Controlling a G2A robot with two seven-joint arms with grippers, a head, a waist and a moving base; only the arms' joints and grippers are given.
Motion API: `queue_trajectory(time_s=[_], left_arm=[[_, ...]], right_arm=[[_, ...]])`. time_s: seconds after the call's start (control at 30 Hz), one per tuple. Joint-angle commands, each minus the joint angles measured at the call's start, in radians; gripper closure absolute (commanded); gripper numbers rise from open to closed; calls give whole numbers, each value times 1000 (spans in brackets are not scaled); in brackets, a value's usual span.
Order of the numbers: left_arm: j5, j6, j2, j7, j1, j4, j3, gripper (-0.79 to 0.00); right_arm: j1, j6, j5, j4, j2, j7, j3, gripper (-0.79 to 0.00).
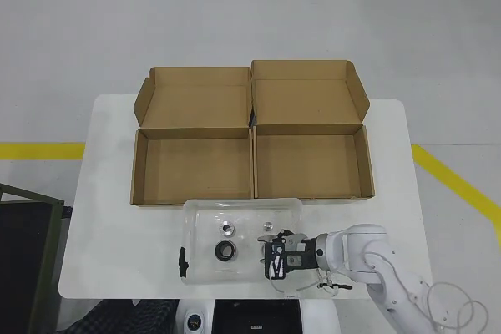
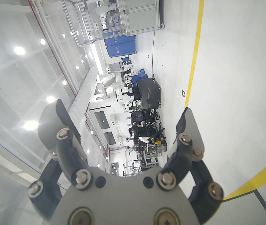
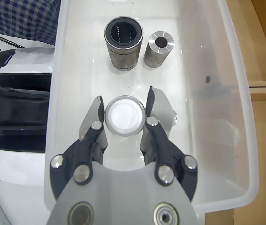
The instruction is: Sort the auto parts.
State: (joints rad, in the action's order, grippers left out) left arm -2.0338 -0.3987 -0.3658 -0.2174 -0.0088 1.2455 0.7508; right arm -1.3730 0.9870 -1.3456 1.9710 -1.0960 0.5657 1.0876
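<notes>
Right wrist view: right gripper (image 3: pixel 125 93) closing on ring (image 3: pixel 125 116) in clear bin, pads just outside its rim. Bearing (image 3: pixel 123 45) and bushing (image 3: pixel 159 49) stand upright side by side in the same bin. Left gripper (image 2: pixel 123 107): wide apart, empty. Cardboard boxes (image 1: pixel 192 171) just behind bin.

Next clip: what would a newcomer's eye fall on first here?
First, the right gripper, over the clear bin at the table's near edge and closing on a round white-centred part. A dark bearing sleeve and a smaller metal cylinder stand upright side by side just beyond it. Behind the bin, an open cardboard box and its twin sit side by side.
</notes>
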Motion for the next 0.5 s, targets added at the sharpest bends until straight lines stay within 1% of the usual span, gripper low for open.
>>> queue_trajectory(time_s=[0.0, 0.17, 0.47], left_arm=[[0, 0, 0, 0, 0, 0, 0, -785], [0, 0, 0, 0, 0, 0, 0, -785], [0, 0, 0, 0, 0, 0, 0, -785]], right_arm=[[2, -4, 5, 5, 2, -5, 4, 0], [-4, -17, 17, 37, 9, -65, 34, 0], [-57, -106, 24, 86, 20, -336, 147, 0]])
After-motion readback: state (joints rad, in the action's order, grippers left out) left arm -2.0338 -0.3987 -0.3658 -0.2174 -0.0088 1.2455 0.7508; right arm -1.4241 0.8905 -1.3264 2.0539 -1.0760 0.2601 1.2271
